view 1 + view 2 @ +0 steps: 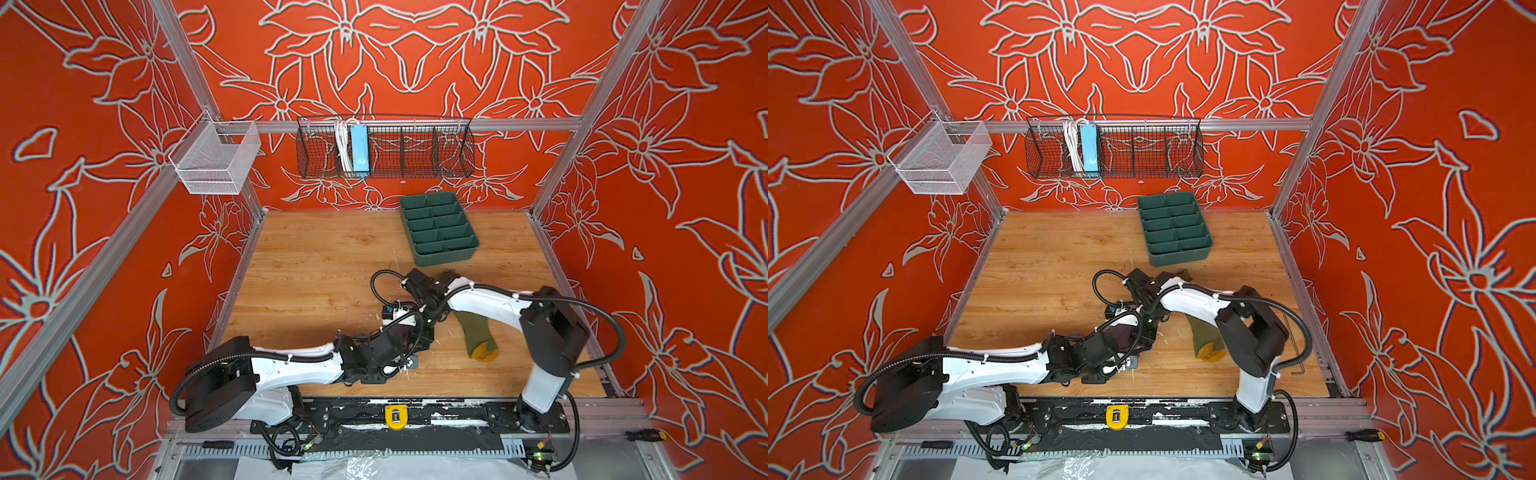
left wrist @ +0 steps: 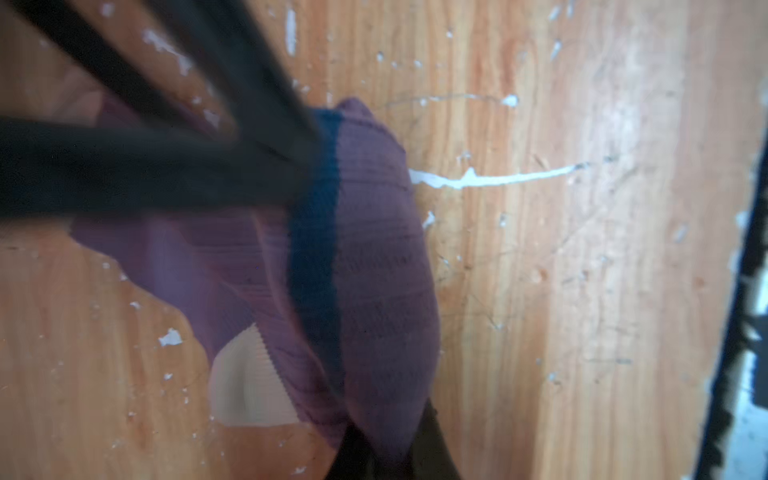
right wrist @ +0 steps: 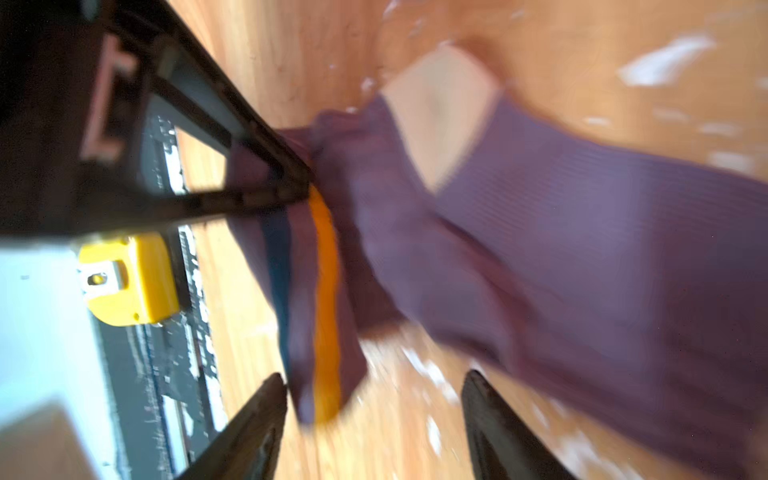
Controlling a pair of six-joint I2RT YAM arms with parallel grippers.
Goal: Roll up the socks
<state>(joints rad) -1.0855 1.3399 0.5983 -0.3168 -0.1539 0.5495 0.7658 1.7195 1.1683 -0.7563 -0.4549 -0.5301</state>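
Note:
The purple sock [image 2: 374,249] lies bunched on the wooden table, its cream patch [image 2: 245,378] showing. My left gripper [image 2: 390,432] is shut on the purple fabric near the navy stripe. My right gripper [image 3: 374,386] is open just above the table, its fingertips [image 3: 270,399] on either side of the hanging cuff [image 3: 320,291] with yellow and navy stripes, not gripping it. The rest of the purple sock [image 3: 540,232] trails away beyond it. In both top views the olive green sock [image 1: 478,336] [image 1: 1204,336] lies flat beside the grippers, mustard toe toward the front, partly under the right arm.
A green divided tray [image 1: 440,228] stands at the back of the table. A black wire basket [image 1: 384,145] and a white mesh basket [image 1: 216,158] hang on the rear rail. A yellow block [image 1: 396,417] sits on the front rail.

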